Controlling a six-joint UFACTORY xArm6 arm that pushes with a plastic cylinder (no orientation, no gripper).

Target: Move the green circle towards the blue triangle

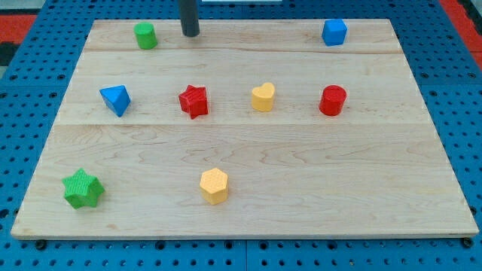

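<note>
Pale wood board (248, 150) on blue pegboard (30, 68); my tip (190, 33) just right of green circle (146, 35); no claw.

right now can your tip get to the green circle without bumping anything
Probably yes. My tip sits at the view's top, just to the right of the green circle, with bare board between them. The nearest other blocks, the blue triangle and red star, lie well below that path.

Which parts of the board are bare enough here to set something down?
Free: the right bottom, past the yellow hexagon; the top between my tip and the blue cube. Crowded: the middle row, blue triangle to red cylinder.
</note>
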